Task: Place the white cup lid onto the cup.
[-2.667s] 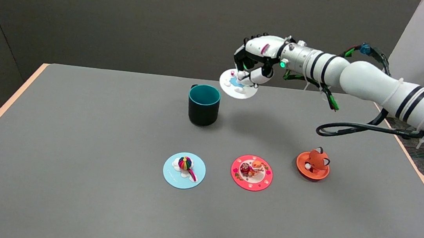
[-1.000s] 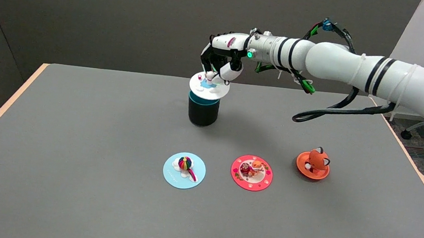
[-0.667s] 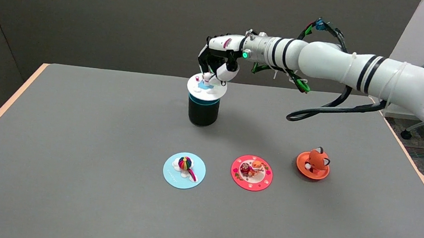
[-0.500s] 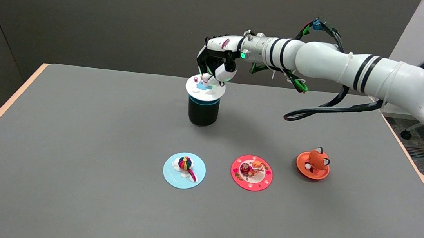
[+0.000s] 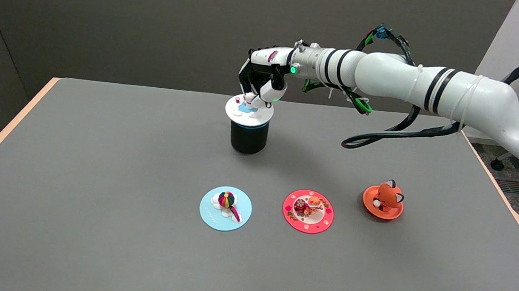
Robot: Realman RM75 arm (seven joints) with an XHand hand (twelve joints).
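White cup lid (image 5: 249,109) carried leftward, now over cup (image 5: 248,137) — nearly seated. Right hand (image 5: 260,79) still pinching lid's knob; release pending.

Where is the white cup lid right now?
In the head view the white cup lid sits over the mouth of the dark cup at the table's far centre, with the right hand gripping its top ornament from above.

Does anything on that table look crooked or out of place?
Only the orange fox lid: it sits tilted, one edge lifted off the table, while the blue lid and red lid lie flat. The white cup lid looks level on the cup.
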